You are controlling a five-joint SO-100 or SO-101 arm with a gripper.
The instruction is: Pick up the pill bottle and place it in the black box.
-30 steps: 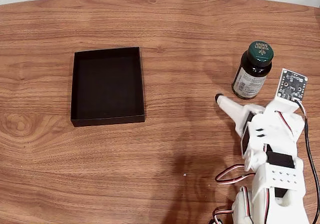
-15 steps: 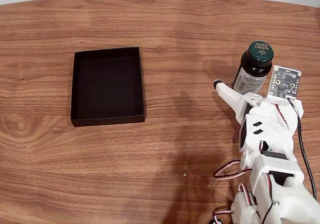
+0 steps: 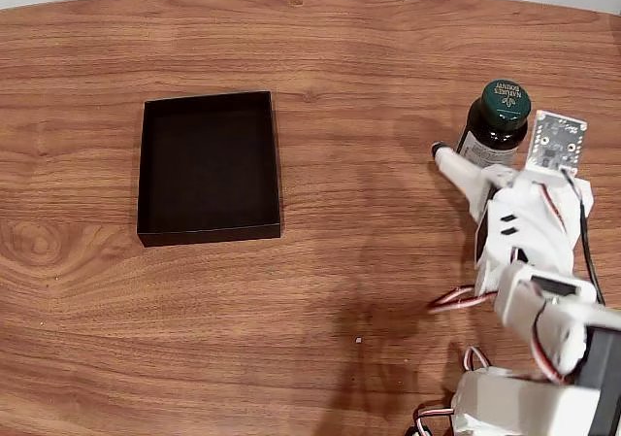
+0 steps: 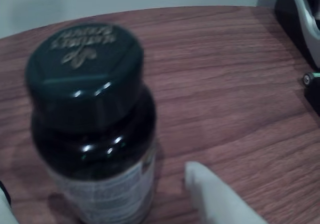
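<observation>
Since the earlier frames the arm has pushed forward, and its claw [image 3: 490,156] now straddles the pill bottle [image 3: 493,125], spread wide with a finger on either side and nothing gripped. Upright on the wooden surface [image 3: 369,77], the bottle stands at the right of the fixed view, well apart from the black box [image 3: 208,165] on the left. In the wrist view one pale finger [image 4: 220,196] sits just beside the bottle [image 4: 92,124]. Uneven closing could tip or nudge it sideways, and a grip near the cap might slip.
</observation>
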